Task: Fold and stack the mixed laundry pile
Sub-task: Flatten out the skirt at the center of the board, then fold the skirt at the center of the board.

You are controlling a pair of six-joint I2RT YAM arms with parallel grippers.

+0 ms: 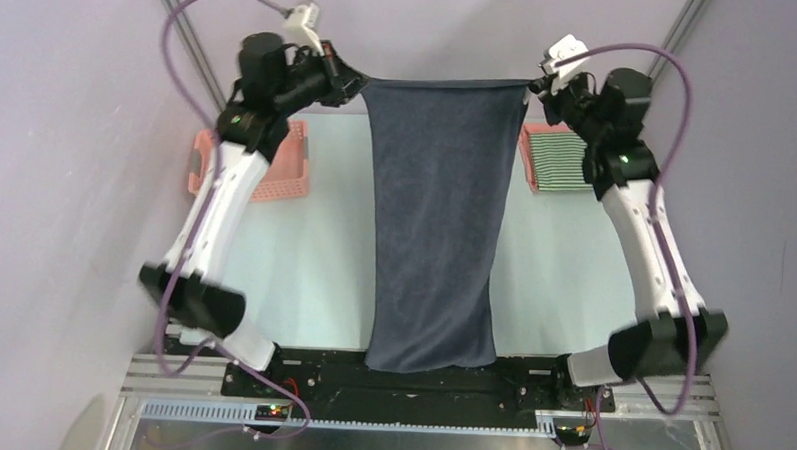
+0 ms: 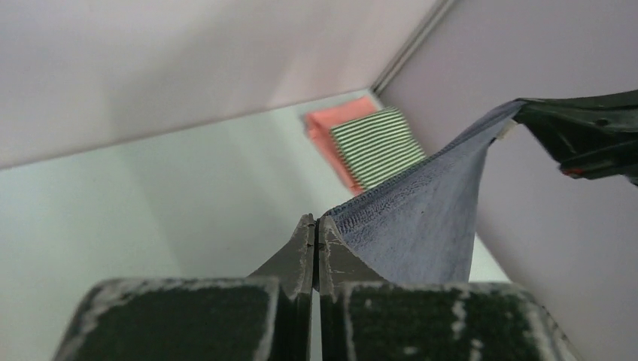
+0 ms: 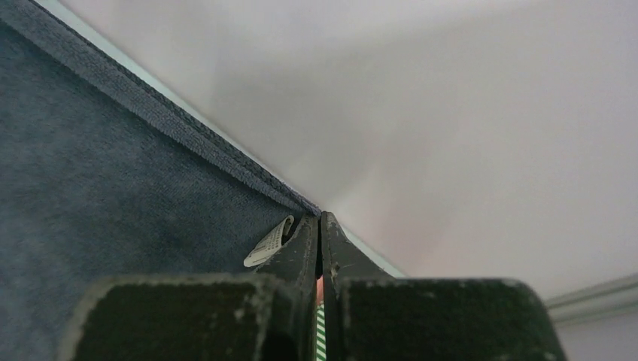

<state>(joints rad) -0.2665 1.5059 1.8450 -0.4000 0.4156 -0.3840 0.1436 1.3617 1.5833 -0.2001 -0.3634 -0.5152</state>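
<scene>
A dark navy-grey cloth (image 1: 436, 226) hangs stretched between my two grippers, high over the table, its lower end draped over the near edge. My left gripper (image 1: 357, 82) is shut on its top left corner (image 2: 353, 210). My right gripper (image 1: 532, 87) is shut on the top right corner, beside a small white label (image 3: 269, 244). The green-and-white striped garment (image 1: 559, 159) lies folded on the salmon-pink one (image 1: 529, 140) at the far right of the table; the two also show in the left wrist view as a striped fold (image 2: 378, 144) on a pink one (image 2: 331, 128).
A pink plastic lattice basket (image 1: 283, 161) stands at the far left of the pale table (image 1: 313, 262), under my left arm. Lilac walls close in on both sides and the back. The black mounting rail (image 1: 399, 380) runs along the near edge.
</scene>
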